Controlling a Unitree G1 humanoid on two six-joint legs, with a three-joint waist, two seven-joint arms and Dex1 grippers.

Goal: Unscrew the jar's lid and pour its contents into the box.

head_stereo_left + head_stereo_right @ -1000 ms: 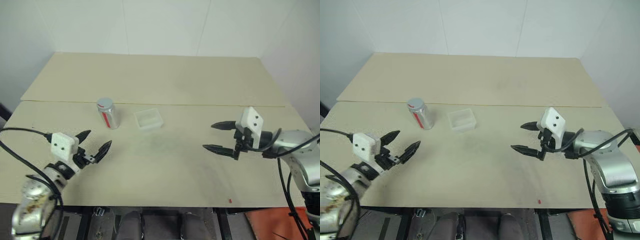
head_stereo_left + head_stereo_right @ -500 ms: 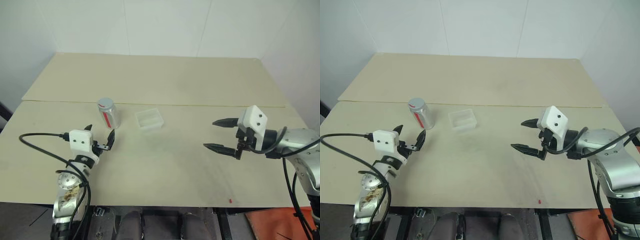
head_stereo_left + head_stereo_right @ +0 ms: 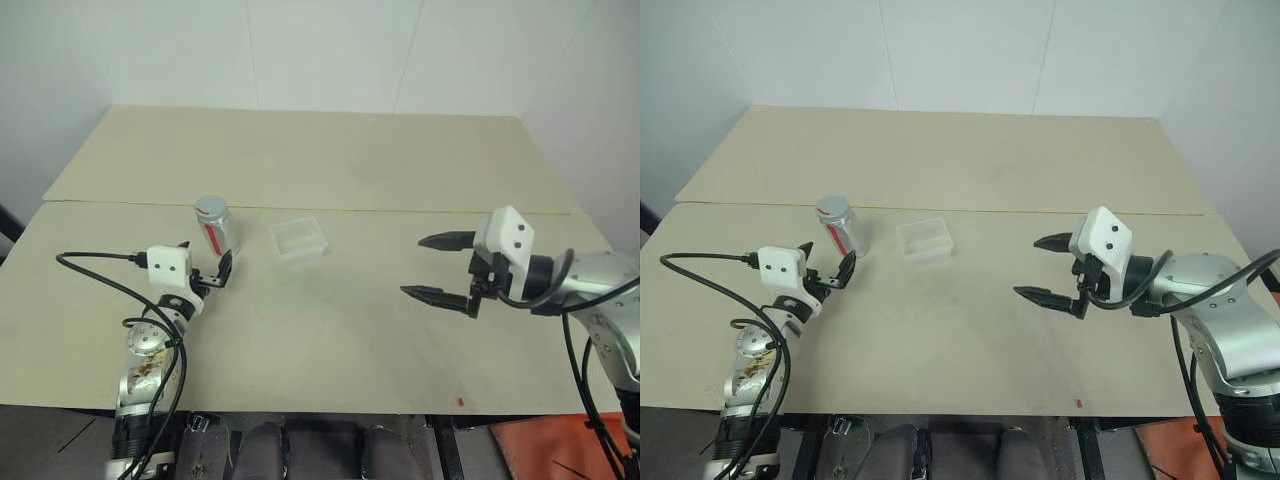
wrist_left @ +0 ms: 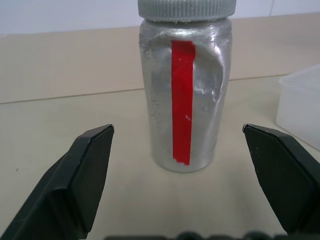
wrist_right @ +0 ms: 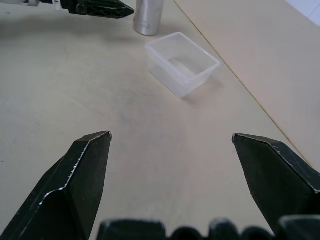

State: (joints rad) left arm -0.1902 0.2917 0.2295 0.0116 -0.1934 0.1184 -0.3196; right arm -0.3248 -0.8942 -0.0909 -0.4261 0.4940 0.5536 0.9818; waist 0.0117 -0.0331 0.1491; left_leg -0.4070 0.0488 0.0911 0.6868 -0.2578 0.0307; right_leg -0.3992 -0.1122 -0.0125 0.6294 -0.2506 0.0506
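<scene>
Standing upright on the beige table (image 3: 330, 330), the jar (image 3: 215, 226) is a silvery cylinder with a vertical red stripe, and the grey ribbed lid (image 4: 186, 9) is seated on its top. The box (image 3: 298, 238), a shallow clear plastic container, sits just beside the jar on the robot's right, apart from it. The left gripper (image 3: 205, 268) is positioned close in front of the jar with its two black fingers (image 4: 85, 172) spread wide; in the left wrist view the jar stands between and beyond the fingertips, touching neither. The right gripper (image 3: 440, 268) hangs above the table well to the right of the box, fingers (image 5: 82, 177) likewise spread apart and holding nothing. The contents cannot be made out through the jar wall.
</scene>
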